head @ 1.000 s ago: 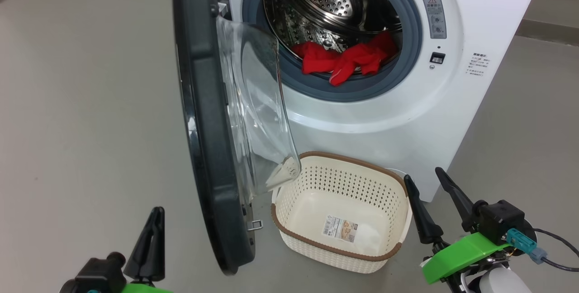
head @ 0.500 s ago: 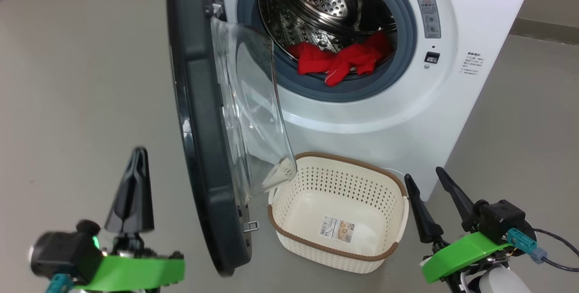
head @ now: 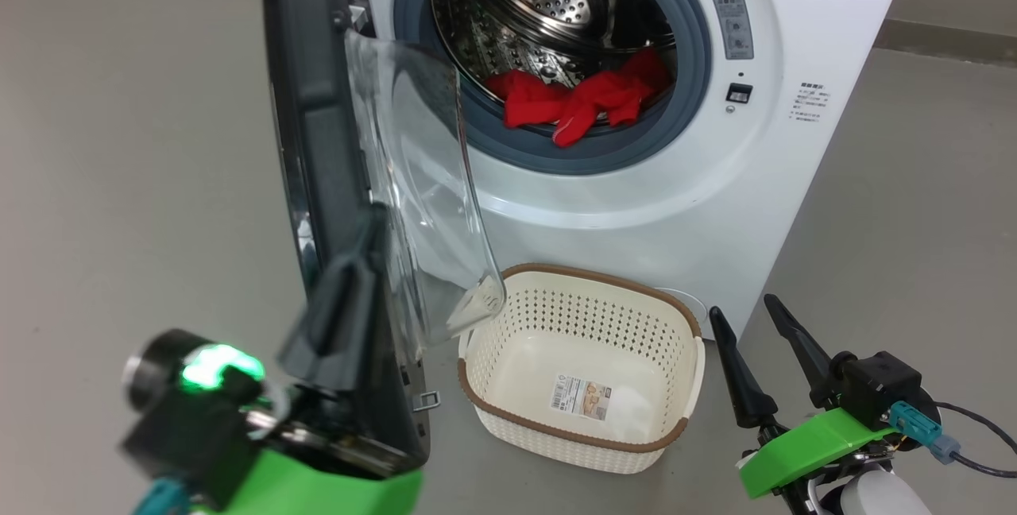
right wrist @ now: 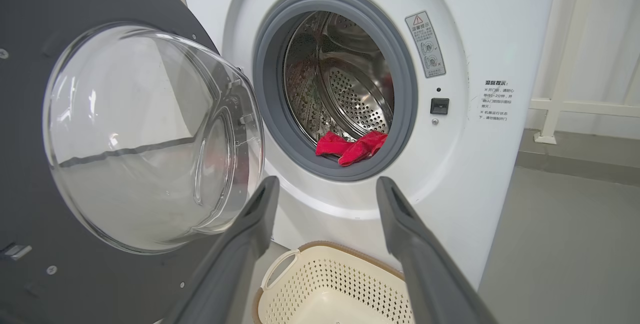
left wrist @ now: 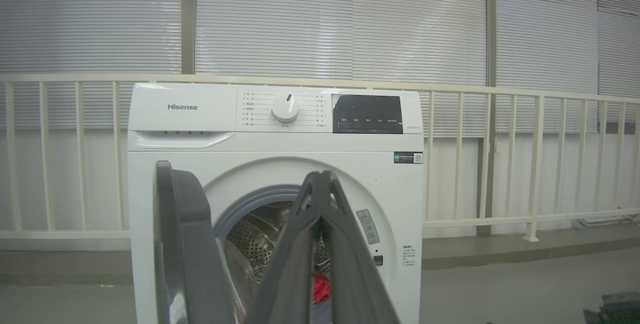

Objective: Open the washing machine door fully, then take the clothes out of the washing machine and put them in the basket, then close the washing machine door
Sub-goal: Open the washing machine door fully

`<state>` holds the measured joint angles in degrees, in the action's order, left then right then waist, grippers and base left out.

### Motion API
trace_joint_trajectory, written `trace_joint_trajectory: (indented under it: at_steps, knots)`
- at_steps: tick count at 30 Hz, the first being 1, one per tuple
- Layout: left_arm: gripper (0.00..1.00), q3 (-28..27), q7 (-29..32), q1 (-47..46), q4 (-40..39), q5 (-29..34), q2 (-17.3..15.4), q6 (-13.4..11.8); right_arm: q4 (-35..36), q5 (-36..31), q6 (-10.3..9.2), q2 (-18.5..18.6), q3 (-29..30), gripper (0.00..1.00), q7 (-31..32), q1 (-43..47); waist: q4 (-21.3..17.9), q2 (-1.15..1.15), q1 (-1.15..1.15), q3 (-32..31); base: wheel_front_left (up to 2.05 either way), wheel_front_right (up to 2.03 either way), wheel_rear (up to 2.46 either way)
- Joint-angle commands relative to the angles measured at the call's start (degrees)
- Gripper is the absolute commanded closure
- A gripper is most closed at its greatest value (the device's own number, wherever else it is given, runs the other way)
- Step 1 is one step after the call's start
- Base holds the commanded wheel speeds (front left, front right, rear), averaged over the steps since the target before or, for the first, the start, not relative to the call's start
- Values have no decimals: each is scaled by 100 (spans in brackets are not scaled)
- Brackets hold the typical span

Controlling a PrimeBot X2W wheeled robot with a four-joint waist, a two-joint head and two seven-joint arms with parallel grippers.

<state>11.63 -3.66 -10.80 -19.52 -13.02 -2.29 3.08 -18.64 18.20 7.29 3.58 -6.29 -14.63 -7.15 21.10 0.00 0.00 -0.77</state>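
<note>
though the washing machine door [head: 318,141] stands swung out, i judge it not fully open; the clothes [head: 572,102] lie in the washing machine [head: 636,205], the basket [head: 588,275] empty on the floor. my left gripper [left wrist: 318,184] is pinched together, right gripper [head: 740,305] spread wide.

Drum mouth of the washing machine [head: 715,205] is wide open from the front and right, straight shot to the clothes [head: 572,106]. The washing machine door [head: 314,102] sticks out on the left, its glass bowl bulging over that side. The basket [head: 588,316] sits on the floor [head: 143,141] just below, top open.
</note>
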Motion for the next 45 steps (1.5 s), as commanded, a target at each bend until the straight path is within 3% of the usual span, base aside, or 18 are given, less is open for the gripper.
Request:
trace_joint_trajectory:
  at_steps: [1, 8, 16, 26, 36, 45]
  knots:
    - [100, -60, 121, -116, -107, -69, -63, 25, 124, 56, 20, 16, -120, 0, -37, -145, -24, 0, 0, 20, 0, 0, 0]
    - [100, 458, 762, 209, 406, -273, -61, -224, 135, 73, 20, 35, -96, 0, -37, -173, -73, 0, 0, 74, 0, 0, 0]
    - [100, 412, 1110, 320, 1217, -279, -104, -533, 141, 83, 20, 33, -117, 0, -37, -186, -115, 0, 0, 124, 0, 0, 0]
    - [100, 3, 1046, 334, 1681, -278, -203, -932, 116, 102, 20, 96, -118, 0, -37, -111, -83, 0, 0, 112, 0, 0, 0]
    - [100, -567, 934, 523, 1718, -332, -443, -1329, 111, 15, 20, 107, -114, 0, -37, -84, 217, 0, 0, 169, 0, 0, 0]
    - [100, -1112, 671, 462, 1981, -623, -598, -1447, 113, 2, 20, 191, -186, 0, -37, -120, 335, 0, 0, 293, 0, 0, 0]
